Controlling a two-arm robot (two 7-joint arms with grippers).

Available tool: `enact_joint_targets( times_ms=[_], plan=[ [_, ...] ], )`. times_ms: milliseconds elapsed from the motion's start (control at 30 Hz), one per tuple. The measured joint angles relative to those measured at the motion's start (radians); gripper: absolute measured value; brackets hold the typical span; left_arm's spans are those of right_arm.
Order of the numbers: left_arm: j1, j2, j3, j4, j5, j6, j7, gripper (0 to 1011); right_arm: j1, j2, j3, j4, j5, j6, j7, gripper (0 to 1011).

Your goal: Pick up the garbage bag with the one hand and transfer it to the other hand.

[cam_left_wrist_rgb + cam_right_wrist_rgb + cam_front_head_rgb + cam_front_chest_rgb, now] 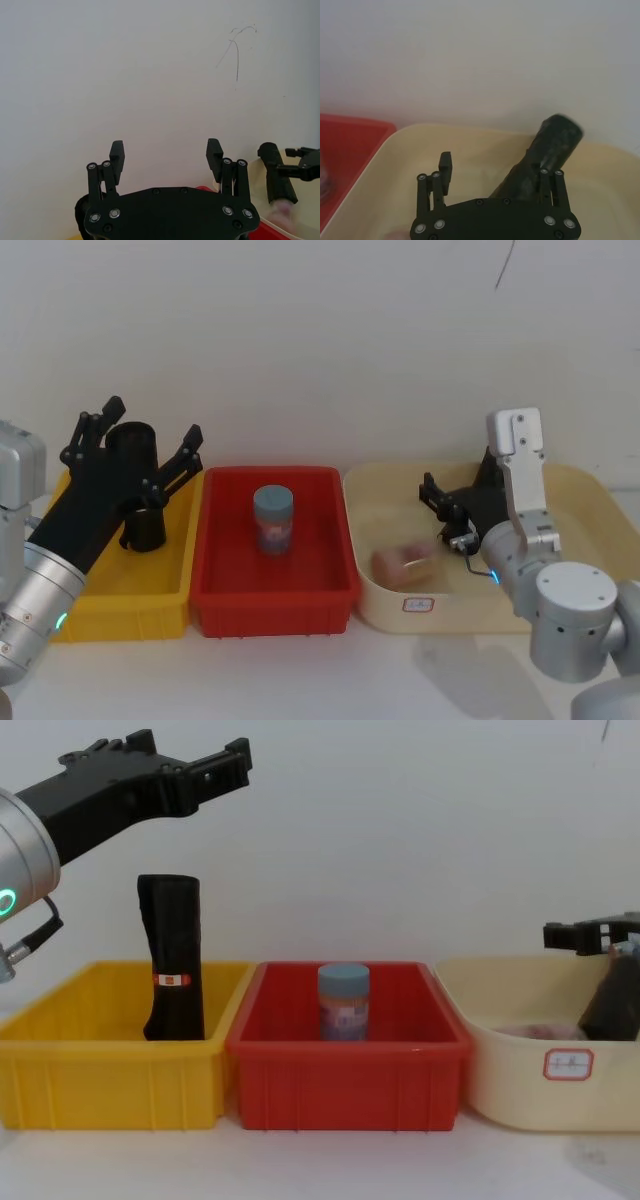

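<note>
The garbage bag (552, 140), a plain black crinkled roll, leans tilted in the beige bin (375, 490); it also shows at the bin's right side (612, 1005) and far off (277, 175). My right gripper (495, 165) is open around it, the roll resting against one finger (549, 175). That gripper (445, 508) is about level with the rim of the beige bin (500, 1050). My left gripper (198, 745), on the silver arm with the green ring, hangs open and empty (166, 150) above the yellow bin (170, 575).
A second black roll with a red-and-white label band (172, 960) stands upright in the yellow bin (110, 1070). A blue-lidded jar (273, 518) stands in the red bin (275, 605). A pinkish lump (403, 562) lies in the beige bin. A white wall is close behind.
</note>
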Motion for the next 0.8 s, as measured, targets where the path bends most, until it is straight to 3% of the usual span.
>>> enact_joint_targets(
  times_ms=[167,400,800],
  plan=[
    [0.000,0.000,0.000,0.000,0.000,0.000,0.000,1001,-0.013,-0.003,0.020,-0.026,0.043,0.054,0.047,1000],
    [0.000,0.000,0.000,0.000,0.000,0.000,0.000,1002,-0.032,-0.006,0.044,-0.081,0.102,0.115,0.109,1001],
    [0.000,0.000,0.000,0.000,0.000,0.000,0.000,1002,-0.069,-0.011,0.045,-0.174,0.156,0.142,0.167,1001]
  ],
)
